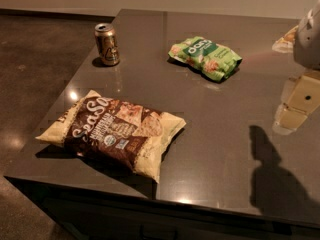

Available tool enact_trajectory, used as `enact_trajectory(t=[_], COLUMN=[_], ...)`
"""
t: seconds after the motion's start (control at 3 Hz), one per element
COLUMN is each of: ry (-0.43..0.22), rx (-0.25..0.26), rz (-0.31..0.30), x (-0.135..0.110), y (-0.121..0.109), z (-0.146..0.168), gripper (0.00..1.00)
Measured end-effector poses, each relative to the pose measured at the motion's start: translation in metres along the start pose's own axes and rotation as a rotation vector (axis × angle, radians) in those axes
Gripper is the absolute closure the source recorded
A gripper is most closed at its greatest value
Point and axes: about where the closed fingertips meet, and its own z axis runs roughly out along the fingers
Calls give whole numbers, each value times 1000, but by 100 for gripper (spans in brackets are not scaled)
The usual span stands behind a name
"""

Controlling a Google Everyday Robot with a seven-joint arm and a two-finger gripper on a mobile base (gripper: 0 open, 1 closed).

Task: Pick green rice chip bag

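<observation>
The green rice chip bag (205,57) lies flat on the dark table (220,134), toward the far middle. It is light green with a dark-green label and white letters. My gripper (295,106) hangs at the right edge of the view, above the table, to the right of the bag and nearer to me, well apart from it. Its pale fingers point down and its shadow falls on the table below. It holds nothing that I can see.
A large brown-and-cream chip bag (116,130) lies at the near left. A gold drink can (107,44) stands upright at the far left. My gripper's other finger shows at the far right, partly behind the arm. The table's front edge is close.
</observation>
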Motion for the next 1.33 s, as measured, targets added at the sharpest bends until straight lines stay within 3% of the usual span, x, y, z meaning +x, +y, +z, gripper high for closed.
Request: enact_trajectory(t=[0.67, 1.33], ry=[-7, -90], rx=[22, 99], rz=[20, 148], x=[-7, -36], y=[-10, -77], z=[3, 34], gripper=[0, 0])
